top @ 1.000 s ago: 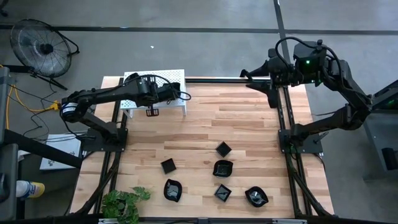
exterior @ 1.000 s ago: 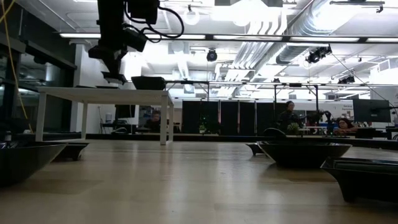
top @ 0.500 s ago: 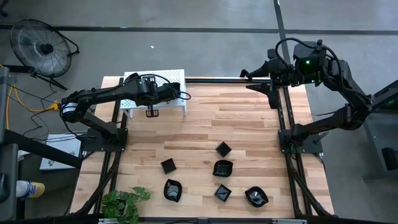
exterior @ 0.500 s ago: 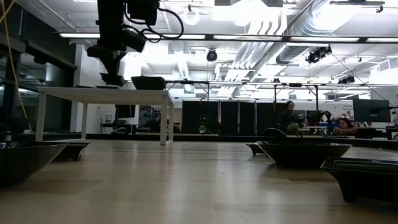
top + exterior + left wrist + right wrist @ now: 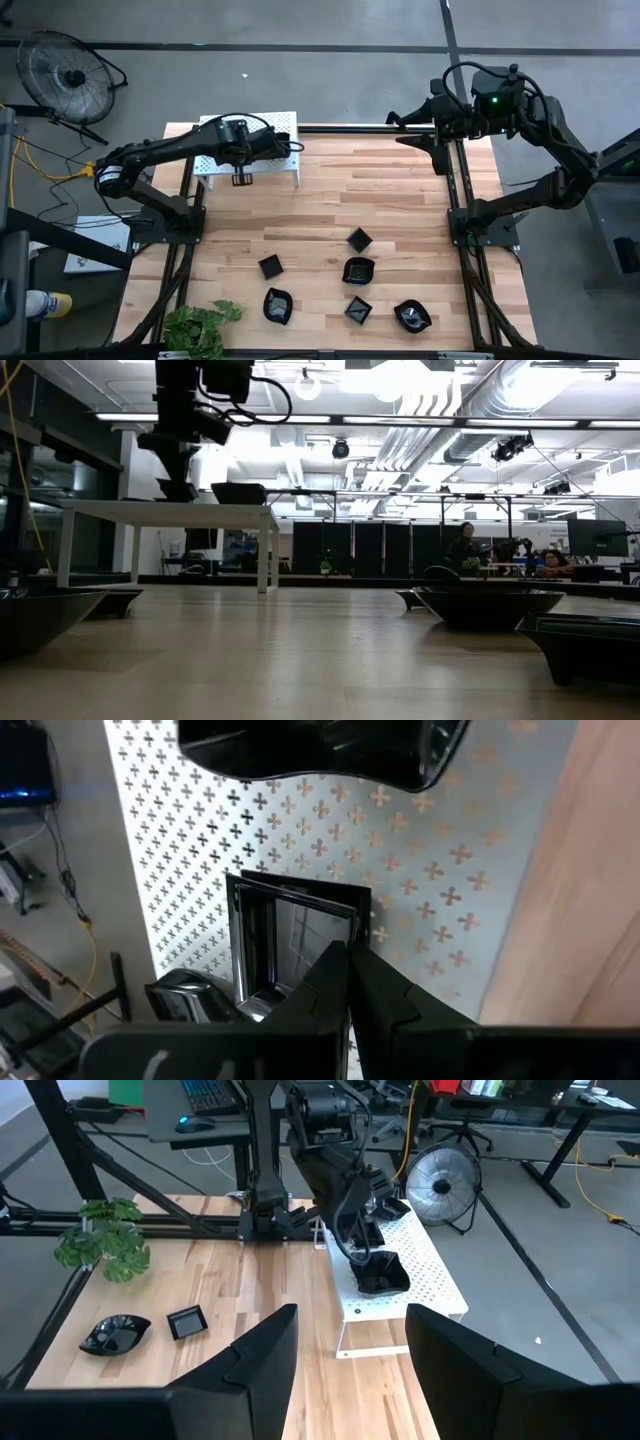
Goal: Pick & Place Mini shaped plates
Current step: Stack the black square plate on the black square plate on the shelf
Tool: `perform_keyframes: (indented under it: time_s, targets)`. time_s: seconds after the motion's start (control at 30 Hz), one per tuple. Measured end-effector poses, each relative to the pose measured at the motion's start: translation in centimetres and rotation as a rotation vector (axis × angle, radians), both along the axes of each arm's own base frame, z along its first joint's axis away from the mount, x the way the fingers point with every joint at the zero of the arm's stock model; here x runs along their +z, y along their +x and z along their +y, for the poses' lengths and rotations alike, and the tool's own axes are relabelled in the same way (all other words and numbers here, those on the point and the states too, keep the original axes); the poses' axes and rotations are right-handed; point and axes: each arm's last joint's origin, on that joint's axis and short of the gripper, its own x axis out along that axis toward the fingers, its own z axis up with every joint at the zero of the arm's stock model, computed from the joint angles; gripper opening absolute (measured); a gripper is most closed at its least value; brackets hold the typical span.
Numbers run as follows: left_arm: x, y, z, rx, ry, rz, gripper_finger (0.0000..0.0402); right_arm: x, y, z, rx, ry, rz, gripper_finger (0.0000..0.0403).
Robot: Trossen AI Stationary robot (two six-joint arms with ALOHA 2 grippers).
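Note:
Several mini shaped plates, small glossy black dishes, lie on the wooden table's near half (image 5: 358,270) (image 5: 480,605). A white perforated shelf (image 5: 270,125) (image 5: 440,890) stands at the far left. It carries a square plate (image 5: 290,935) and a wavy plate (image 5: 320,750) (image 5: 380,1275). My left gripper (image 5: 350,970) (image 5: 180,488) is shut, slanting down just above the shelf, its tips at the square plate's edge. My right gripper (image 5: 350,1370) (image 5: 405,125) hangs open and raised at the far right, holding nothing. My left gripper's shut fingertips (image 5: 345,965) stand at the square plate's rim (image 5: 355,915), on the side toward the wood, slanting down from the table's left. They hold the rim. The plate is tilted.
A potted plant (image 5: 200,325) sits at the near left corner. A fan (image 5: 70,75) stands on the floor beyond the table's far left. Bare wood lies between the shelf and the plates (image 5: 380,190). People sit in the room behind (image 5: 465,545).
My left gripper has turned a little above the shelf and edged toward the table's left, staying shut. The plates on the shelf and on the table lie where they were.

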Motion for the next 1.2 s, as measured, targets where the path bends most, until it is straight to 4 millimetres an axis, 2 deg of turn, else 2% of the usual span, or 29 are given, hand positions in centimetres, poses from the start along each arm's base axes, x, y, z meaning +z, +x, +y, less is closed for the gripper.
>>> perform_keyframes:
  time_s: [1.2]
  targets:
    - [0.02, -0.15, 0.03, 0.051, 0.028, -0.003, 0.0001, 0.01, 0.01, 0.13, 0.051, -0.009, -0.003, 0.0183]
